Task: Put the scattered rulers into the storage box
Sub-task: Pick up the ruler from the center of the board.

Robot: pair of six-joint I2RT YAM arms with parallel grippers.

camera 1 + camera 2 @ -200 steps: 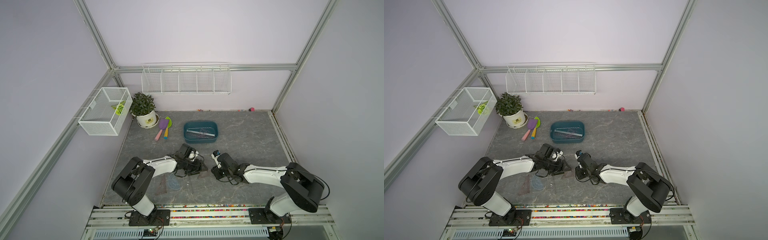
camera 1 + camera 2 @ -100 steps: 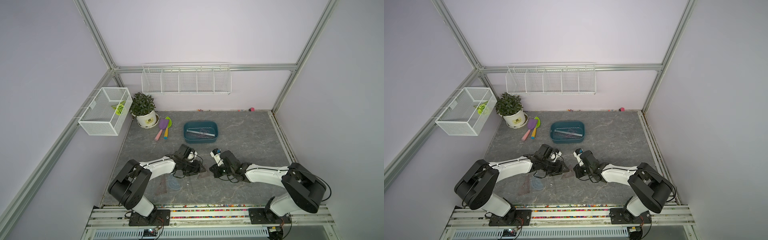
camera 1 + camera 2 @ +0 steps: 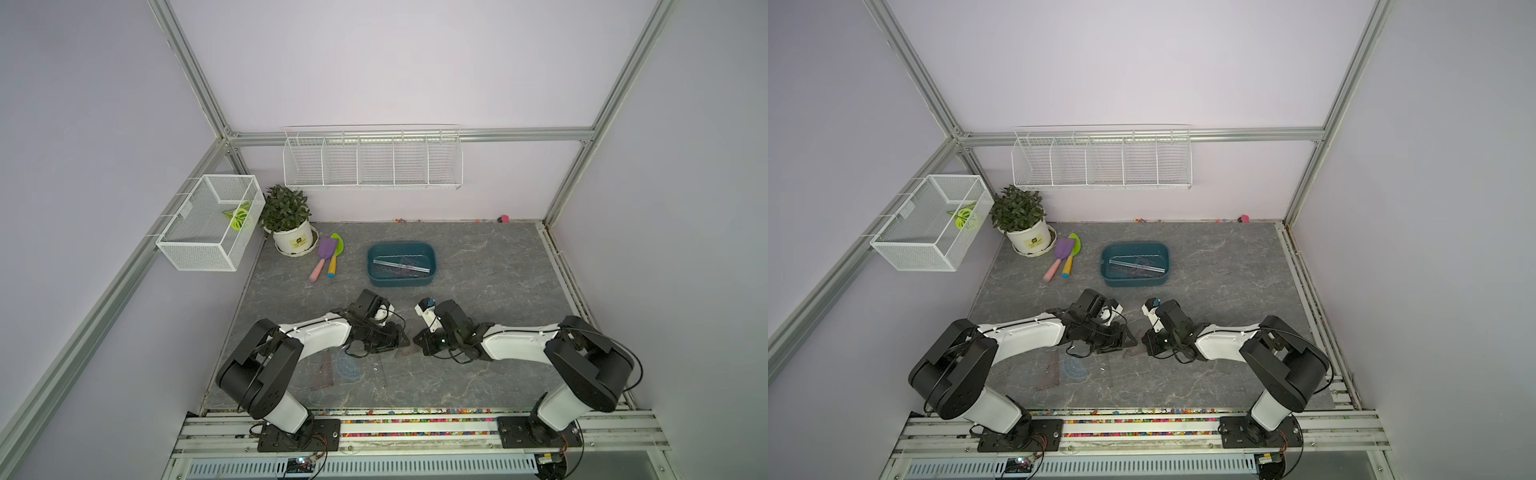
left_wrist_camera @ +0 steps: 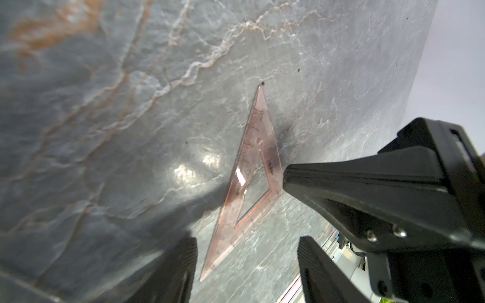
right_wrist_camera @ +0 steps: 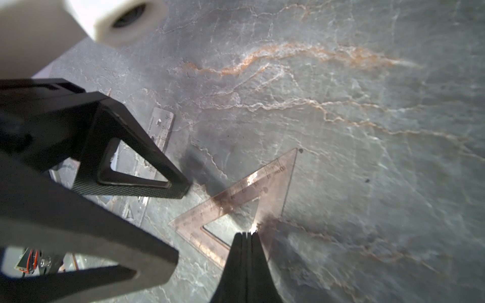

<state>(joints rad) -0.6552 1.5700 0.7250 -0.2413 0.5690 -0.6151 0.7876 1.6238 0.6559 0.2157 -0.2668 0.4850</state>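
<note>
Grey marbled tabletop [image 3: 498, 291]. Front-left of it, loose pieces not yet stowed: a brown triangle [image 3: 324, 374], a bluish protractor [image 3: 348, 368], and a clear straight ruler [image 5: 162, 123] that shows behind the left fingers in the right wrist view.

The left gripper [image 4: 246, 239] sits low over the tabletop. Its fingers are spread, one either side of the near corner of the target triangle [image 4: 265, 147], and it holds nothing. That triangle lies flat between the two grippers. Its long edge runs away from the left gripper, roughly along its reach, sharp tip pointing off.

On the right gripper [image 5: 245, 237] the fingers are pressed together, tip touching the triangle's short side near the square corner. Reads as a pin or nudge, not a pinch; can't see any plastic between the fingers.

Drop point is the storage box [image 3: 401, 283], well apart and straight back from both grippers, with a few rulers [image 3: 399, 266] already inside.

My read: the left arm is the one placed to take it, closing across the narrow width. It's thin flat plastic, so an edge needs lifting or the fingers will skate off.

Versus a second ago: right gripper has slid in toward the left one and closed up. Left gripper has barely shifted, same spread.
</note>
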